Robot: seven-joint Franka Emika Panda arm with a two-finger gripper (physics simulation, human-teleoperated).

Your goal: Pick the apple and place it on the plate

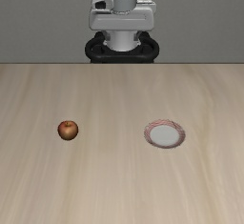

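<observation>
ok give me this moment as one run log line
apple: on table, exterior view's left | plate: exterior view's right, nothing on it | apart | pick not yet done

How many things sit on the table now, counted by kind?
apple: 1
plate: 1
Total: 2

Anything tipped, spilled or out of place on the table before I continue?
Nothing stands out. The small red apple sits upright on the wooden table, apart from the round white red-rimmed plate, which lies flat.
</observation>
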